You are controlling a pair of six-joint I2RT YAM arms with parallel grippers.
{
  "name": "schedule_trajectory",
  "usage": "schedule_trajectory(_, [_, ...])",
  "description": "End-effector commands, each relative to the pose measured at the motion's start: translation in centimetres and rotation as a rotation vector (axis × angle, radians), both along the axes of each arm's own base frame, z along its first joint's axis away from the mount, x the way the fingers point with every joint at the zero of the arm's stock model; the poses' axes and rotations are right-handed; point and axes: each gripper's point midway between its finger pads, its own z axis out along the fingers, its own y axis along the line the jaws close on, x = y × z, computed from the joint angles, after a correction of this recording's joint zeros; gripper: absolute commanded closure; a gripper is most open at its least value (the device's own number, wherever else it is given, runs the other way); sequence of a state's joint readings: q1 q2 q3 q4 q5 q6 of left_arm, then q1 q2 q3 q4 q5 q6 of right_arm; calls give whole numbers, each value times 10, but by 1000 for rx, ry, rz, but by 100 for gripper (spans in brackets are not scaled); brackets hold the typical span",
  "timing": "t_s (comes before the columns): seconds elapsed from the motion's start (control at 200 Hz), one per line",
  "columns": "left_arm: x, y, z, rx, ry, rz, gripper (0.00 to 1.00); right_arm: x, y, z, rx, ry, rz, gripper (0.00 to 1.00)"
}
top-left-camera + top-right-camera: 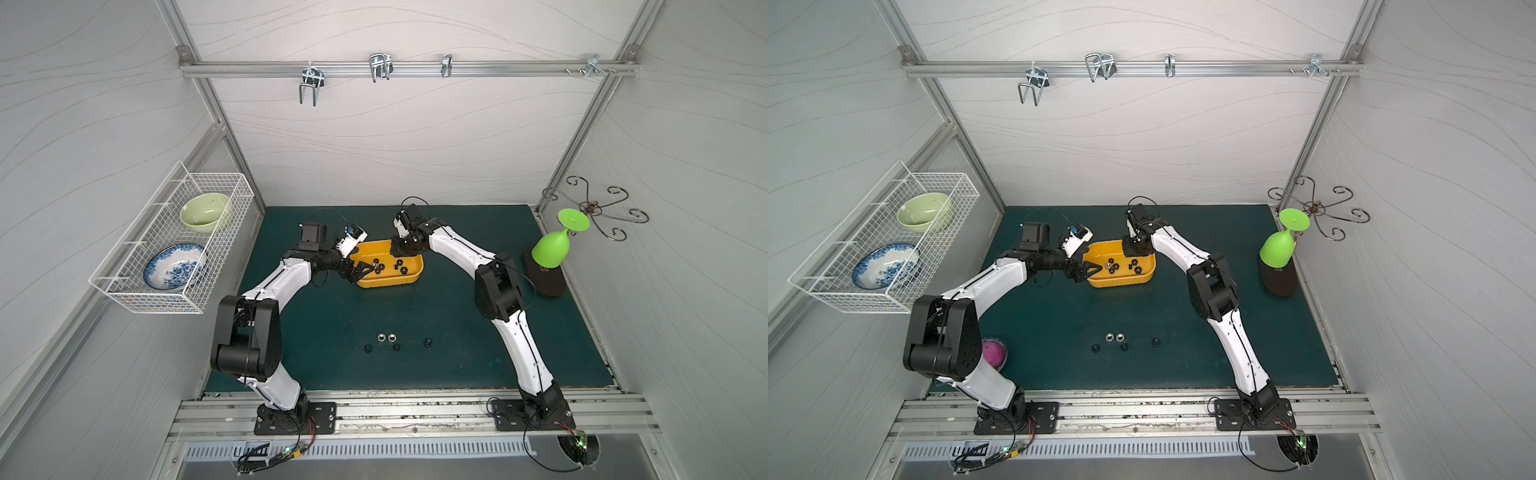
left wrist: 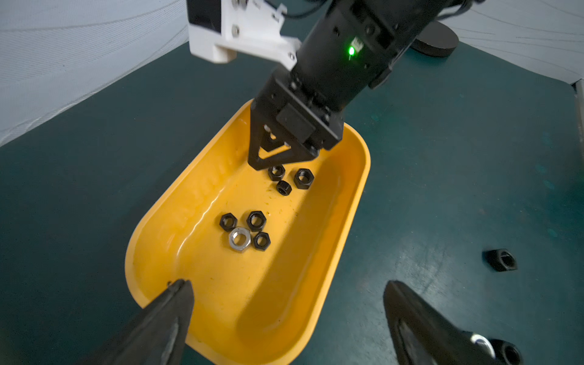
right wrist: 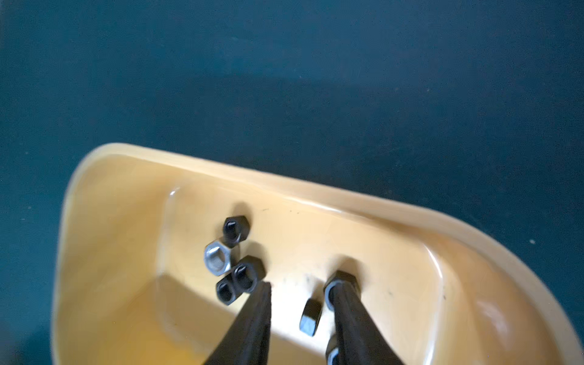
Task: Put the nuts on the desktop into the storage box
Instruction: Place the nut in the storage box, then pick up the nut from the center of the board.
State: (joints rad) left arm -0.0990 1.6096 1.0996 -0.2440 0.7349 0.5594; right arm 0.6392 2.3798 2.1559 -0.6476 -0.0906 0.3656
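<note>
The yellow-orange storage box [image 1: 390,284] [image 1: 1121,284] sits at the middle back of the teal desktop [image 1: 457,324]. Several black nuts and one silver nut [image 2: 239,240] lie inside it. My right gripper [image 3: 303,284] hangs over the box's right half with its jaws apart, and a loose black nut [image 3: 311,317] shows blurred between the fingers. My left gripper [image 2: 288,282] stands wide open over the box's left end, holding nothing. Two silver nuts [image 1: 385,337] and three black nuts [image 1: 397,346] lie on the desktop nearer the front.
A white wire basket [image 1: 124,286] with a green bowl and a blue-patterned plate hangs on the left wall. A green goblet [image 1: 550,249] hangs upside down over a dark base at the right edge, from a wire hook stand [image 1: 590,205]. A pink object [image 1: 994,351] lies by the left arm.
</note>
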Motion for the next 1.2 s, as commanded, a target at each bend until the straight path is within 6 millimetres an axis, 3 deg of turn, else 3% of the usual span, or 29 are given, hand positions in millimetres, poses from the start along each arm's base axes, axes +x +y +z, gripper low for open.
schedule_trajectory(0.0, [-1, 0, 41, -36, -51, 16, 1, -7, -7, 72, 61, -89, 15, 63])
schedule_trajectory(0.165, [-6, 7, 66, -34, -55, 77, 1, -22, -17, 116, 82, -147, 26, 62])
schedule_trajectory(0.405, [-12, 21, 111, -60, 22, 246, 1, -64, -28, 173, 89, -258, 105, 54])
schedule_trajectory(0.545, [-35, 20, 138, -60, 111, 230, 1, -96, -32, 201, 28, -410, 179, 39])
schedule_trajectory(0.635, [-54, 15, 150, -44, 128, 161, 1, -117, -35, 216, -29, -512, 224, 23])
schedule_trajectory(0.72, [-61, 17, 153, -22, 102, 141, 2, -140, -37, 226, -66, -586, 271, 1])
schedule_trajectory(1.011, [-63, 34, 142, 27, 176, 276, 2, -202, -61, 238, -16, -711, 363, 1])
schedule_trajectory(1.191, [-74, 39, 124, 47, 263, 314, 2, -248, -68, 231, 47, -799, 602, 1])
